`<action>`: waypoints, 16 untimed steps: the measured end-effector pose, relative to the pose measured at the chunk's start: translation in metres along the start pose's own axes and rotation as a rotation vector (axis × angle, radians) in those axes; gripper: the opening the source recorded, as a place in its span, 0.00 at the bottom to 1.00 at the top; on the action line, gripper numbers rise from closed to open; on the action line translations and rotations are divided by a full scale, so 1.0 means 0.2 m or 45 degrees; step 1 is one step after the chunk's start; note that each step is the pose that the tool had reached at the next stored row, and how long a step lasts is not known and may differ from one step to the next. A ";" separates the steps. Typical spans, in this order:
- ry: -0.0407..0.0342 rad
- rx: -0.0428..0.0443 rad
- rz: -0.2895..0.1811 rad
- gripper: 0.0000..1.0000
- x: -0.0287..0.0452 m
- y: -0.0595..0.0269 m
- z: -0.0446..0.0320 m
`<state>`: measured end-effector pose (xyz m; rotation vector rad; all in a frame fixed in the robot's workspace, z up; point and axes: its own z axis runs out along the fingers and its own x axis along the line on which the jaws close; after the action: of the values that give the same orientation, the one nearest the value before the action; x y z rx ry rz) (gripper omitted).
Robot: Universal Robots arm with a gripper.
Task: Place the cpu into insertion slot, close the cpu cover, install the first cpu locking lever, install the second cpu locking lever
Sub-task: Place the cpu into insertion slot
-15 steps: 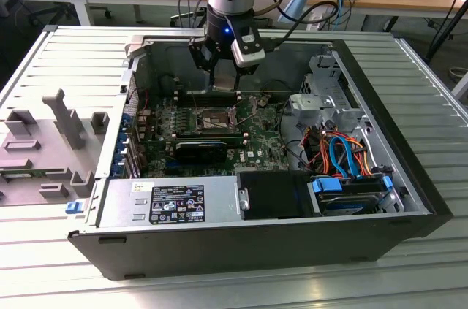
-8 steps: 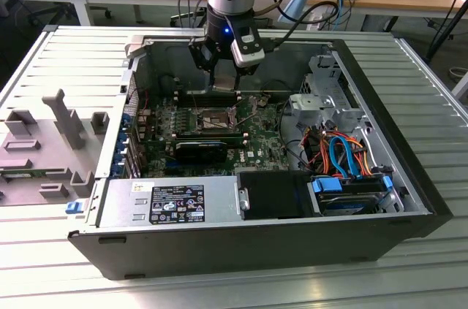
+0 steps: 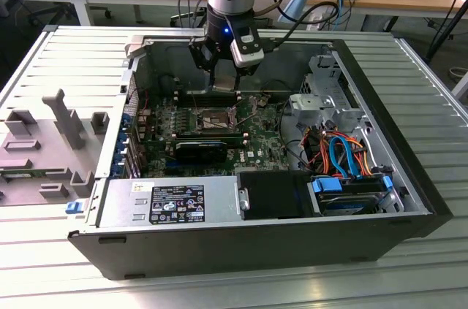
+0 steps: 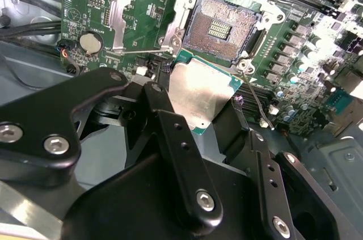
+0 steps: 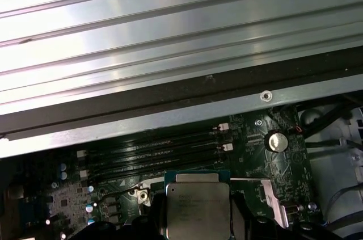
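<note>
My gripper point(image 4: 207, 123) is shut on the cpu point(image 4: 199, 93), a flat square chip with a silvery top and a green edge, pinched by its two sides between the black fingers point(image 4: 164, 118). The first wrist view shows the same cpu point(image 5: 196, 209) from above. It hangs a little above the green board, just short of the insertion slot point(image 4: 222, 26), whose bare contact field lies uncovered. The cpu cover point(image 4: 117, 21) stands swung open beside the slot. Two thin wire levers point(image 4: 256, 102) stick up unlatched. In the exterior view the gripper point(image 3: 223, 81) hovers over the slot point(image 3: 210, 120) inside the open computer case.
Long black memory slots point(image 5: 153, 152) run beside the socket, with a coin battery point(image 5: 276, 141) nearby. A black card point(image 3: 201, 150), the power supply point(image 3: 175, 203) and a drive bay with blue and orange cables point(image 3: 344, 159) crowd the case. A grey fixture point(image 3: 51, 141) lies at the exterior view's left.
</note>
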<state>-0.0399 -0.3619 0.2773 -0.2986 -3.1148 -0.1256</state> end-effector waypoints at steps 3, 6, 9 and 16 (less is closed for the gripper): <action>-0.0005 0.001 0.005 0.55 0.000 0.000 0.000; -0.0010 0.001 0.009 0.55 0.000 0.000 0.000; -0.0015 0.002 0.013 0.55 0.000 0.000 0.000; -0.0025 0.003 0.023 0.55 0.000 0.000 0.000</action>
<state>-0.0399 -0.3619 0.2772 -0.3268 -3.1131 -0.1212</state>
